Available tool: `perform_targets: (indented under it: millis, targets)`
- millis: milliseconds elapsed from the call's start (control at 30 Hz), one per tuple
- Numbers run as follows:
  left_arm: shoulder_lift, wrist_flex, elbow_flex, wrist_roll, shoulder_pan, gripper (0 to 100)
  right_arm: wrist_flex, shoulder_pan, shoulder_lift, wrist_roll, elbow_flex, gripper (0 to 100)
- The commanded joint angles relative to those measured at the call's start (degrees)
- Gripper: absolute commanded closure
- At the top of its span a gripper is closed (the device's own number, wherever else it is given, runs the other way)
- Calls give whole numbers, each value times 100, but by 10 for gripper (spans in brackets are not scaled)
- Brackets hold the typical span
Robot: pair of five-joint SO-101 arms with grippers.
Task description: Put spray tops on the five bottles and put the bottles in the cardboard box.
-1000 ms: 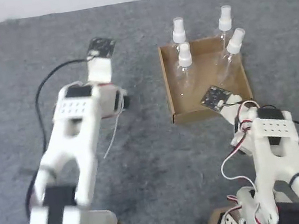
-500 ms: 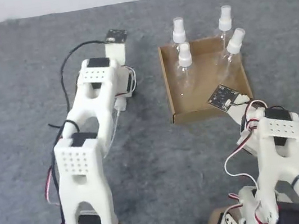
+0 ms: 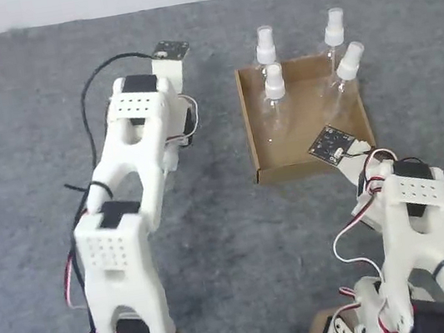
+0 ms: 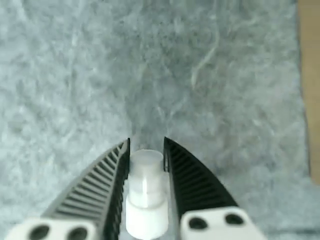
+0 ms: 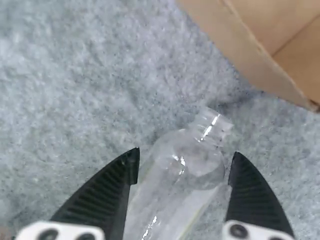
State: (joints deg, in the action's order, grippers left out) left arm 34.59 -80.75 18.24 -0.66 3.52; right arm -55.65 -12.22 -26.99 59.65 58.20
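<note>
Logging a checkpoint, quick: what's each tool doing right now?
Left tool: closed on a spray top.
Right tool: part open around an uncapped bottle.

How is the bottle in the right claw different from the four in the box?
The bottle between the right gripper's jaws has a bare threaded neck; the four bottles in the cardboard box wear white spray tops. The uncapped bottle is outside the box; the four stand upright inside. All are clear plastic.
</note>
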Motion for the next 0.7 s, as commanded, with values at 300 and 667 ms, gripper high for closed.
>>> perform_targets:
  millis: [300,667]
  targets:
    - [-4114,1574,-4646,-149,44,987,-998,-13,-804,-818,-273,671]
    - [-4035,2382,-5727,-237,35,987,-1648,-57,-831,-1187,-721,670]
